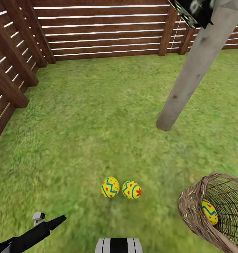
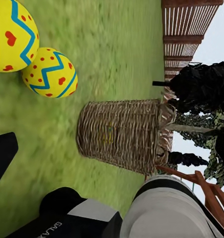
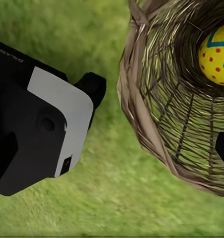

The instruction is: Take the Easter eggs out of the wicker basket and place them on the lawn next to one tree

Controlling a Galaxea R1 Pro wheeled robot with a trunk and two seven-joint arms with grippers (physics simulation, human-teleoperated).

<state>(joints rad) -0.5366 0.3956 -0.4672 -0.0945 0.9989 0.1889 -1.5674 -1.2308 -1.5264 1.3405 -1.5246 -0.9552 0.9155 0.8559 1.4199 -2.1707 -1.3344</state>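
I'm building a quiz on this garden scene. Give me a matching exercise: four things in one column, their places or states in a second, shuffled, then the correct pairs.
Things
1. Two Easter eggs
2. Third Easter egg
3. Wicker basket
4. Tree trunk

Places or states
A. Rises pale grey-brown from the lawn, leaning in the head view
B. Upright so its opening faces up
C. Side by side on the grass, outside the basket
D. Inside the woven bowl

Pairs: 1-C, 2-D, 3-B, 4-A

Partial pale lettering "GALAX" stands on the robot's dark arm housing (image 2: 62,225); no other text is legible.
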